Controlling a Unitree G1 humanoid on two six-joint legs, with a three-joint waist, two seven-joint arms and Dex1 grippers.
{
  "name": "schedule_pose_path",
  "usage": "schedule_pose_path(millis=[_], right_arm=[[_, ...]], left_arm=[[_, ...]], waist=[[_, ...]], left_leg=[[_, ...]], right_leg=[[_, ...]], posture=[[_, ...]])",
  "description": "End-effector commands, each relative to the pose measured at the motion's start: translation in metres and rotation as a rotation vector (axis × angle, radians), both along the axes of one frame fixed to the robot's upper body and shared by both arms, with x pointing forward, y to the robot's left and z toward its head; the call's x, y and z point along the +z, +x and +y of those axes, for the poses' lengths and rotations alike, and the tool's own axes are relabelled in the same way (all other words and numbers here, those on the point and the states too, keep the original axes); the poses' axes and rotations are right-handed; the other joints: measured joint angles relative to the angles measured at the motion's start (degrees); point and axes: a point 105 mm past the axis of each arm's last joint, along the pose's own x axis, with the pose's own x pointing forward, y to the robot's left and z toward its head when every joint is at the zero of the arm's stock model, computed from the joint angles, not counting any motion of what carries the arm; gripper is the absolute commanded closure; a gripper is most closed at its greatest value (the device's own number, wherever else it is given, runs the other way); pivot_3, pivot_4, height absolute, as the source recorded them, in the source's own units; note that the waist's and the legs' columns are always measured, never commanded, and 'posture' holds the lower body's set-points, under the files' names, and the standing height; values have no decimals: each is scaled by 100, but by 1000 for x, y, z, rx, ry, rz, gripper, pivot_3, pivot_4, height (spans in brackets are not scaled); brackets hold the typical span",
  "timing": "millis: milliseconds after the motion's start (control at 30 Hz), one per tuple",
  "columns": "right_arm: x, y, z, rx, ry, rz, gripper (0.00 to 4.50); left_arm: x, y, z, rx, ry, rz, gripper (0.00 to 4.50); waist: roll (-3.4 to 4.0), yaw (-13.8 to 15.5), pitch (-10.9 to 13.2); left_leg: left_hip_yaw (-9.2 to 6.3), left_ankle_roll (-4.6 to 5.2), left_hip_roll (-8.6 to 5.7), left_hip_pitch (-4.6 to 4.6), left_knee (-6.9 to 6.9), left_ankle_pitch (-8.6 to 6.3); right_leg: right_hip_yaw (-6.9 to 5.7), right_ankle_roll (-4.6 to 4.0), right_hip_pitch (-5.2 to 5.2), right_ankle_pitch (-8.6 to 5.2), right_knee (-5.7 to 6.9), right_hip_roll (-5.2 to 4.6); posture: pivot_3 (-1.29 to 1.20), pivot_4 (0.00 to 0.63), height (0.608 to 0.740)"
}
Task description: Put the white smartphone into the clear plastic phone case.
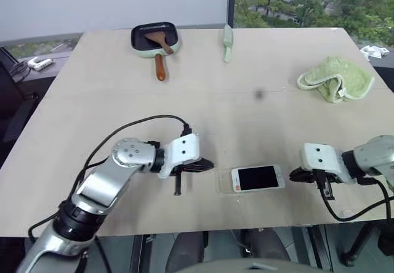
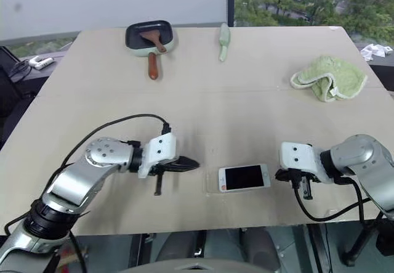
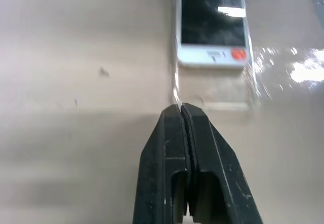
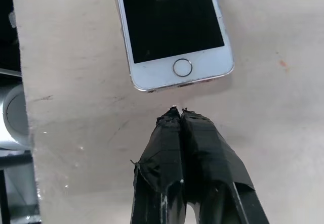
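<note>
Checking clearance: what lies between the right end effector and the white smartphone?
Only bare tabletop. In the right wrist view the shut right end effector stops just short of the white smartphone, at its home-button end.

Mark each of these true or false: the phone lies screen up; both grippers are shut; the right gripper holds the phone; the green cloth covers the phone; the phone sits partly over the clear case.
1. The white smartphone lies screen up. True.
2. The left gripper and right gripper are both shut. True.
3. The right gripper holds the phone. False: it is shut on nothing, just off the phone's home-button end.
4. The green cloth covers the phone. False: it lies far off, near the table's back right.
5. The phone sits partly over the clear plastic phone case. True: the case's end juts out toward the left gripper.
</note>
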Motion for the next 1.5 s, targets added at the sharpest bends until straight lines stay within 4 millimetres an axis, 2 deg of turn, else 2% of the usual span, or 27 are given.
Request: schedule_pose_path(millis=[33, 267, 600, 800, 1133, 1500], right_arm=[[5, 4, 2, 15, -3, -37, 4479], [1, 0, 1, 7, -17, -23, 4479], [-3, -2, 6, 11, -12, -22, 4479], [-7, -2, 12, 28, -8, -20, 4479], [-7, 4, 42, 129, -6, -55, 4479], [-14, -3, 73, 231, 8, -53, 4479]], left_arm=[[-9, -10, -8, -52, -1, 30, 4500], [-31, -23, -28, -78, -6, 74, 4500], [-40, -10, -15, -74, 49, 63, 4500], [-42, -2, -18, -61, 52, 27, 4500], [-38, -3, -32, -74, 25, 11, 4500], [-35, -1, -34, -64, 21, 4, 4500]], waist=[[0, 16, 0], [-1, 3, 1], [0, -8, 0], [0, -11, -1], [3, 36, -2], [0, 4, -7]], left_leg=[[1, 0, -1, -2, 1, 0], [1, 0, -1, -4, 0, 0], [1, 0, -1, -1, 1, 0], [2, 0, -1, 2, 2, 0], [2, 0, -5, 29, 6, 0], [2, 1, 1, 78, 2, 0]], right_leg=[[0, 0, 0, 0, -1, -1], [2, 0, -1, 0, -1, -1], [2, 0, -1, 0, 0, 1], [3, 0, 1, 0, 1, 1], [3, 1, 32, 0, -4, -2], [3, 0, 75, -2, -2, 3]], posture=[[0, 150, 740], [0, 150, 740], [0, 150, 740], [0, 150, 740], [0, 150, 740], [0, 150, 740]])
